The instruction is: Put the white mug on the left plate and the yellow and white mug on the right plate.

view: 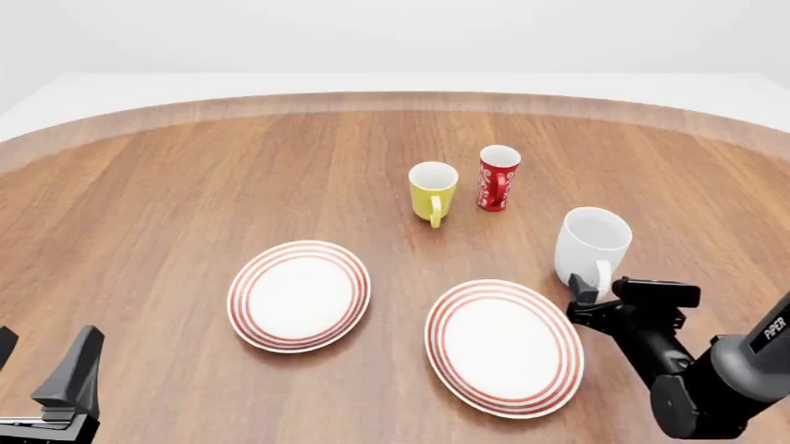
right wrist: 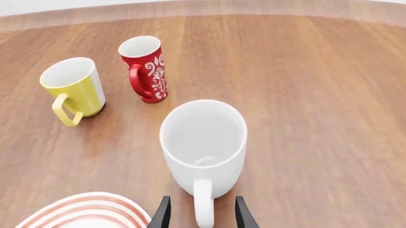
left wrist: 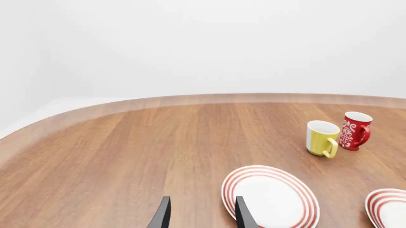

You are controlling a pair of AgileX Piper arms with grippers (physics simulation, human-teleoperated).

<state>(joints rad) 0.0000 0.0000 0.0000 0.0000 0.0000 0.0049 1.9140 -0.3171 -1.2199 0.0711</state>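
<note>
The right gripper (right wrist: 199,213) hung low with its jaws apart around the handle of the white mug (right wrist: 204,145), which stood upright on the tabletop (view: 185,176) just beyond the right plate (view: 504,347). A good grasp would close squarely on that loop, keeping the cup level. The left gripper (left wrist: 199,216), jaws open and empty, waited near the left plate (view: 299,295). Farther off stood the yellow and white mug (view: 432,191), glossy ceramic, beside a red patterned cup (view: 498,177).

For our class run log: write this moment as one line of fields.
right gripper: open, fingers either side of white mug handle | left gripper: open, idle | yellow and white mug: on table | left plate, right plate: bare
</note>
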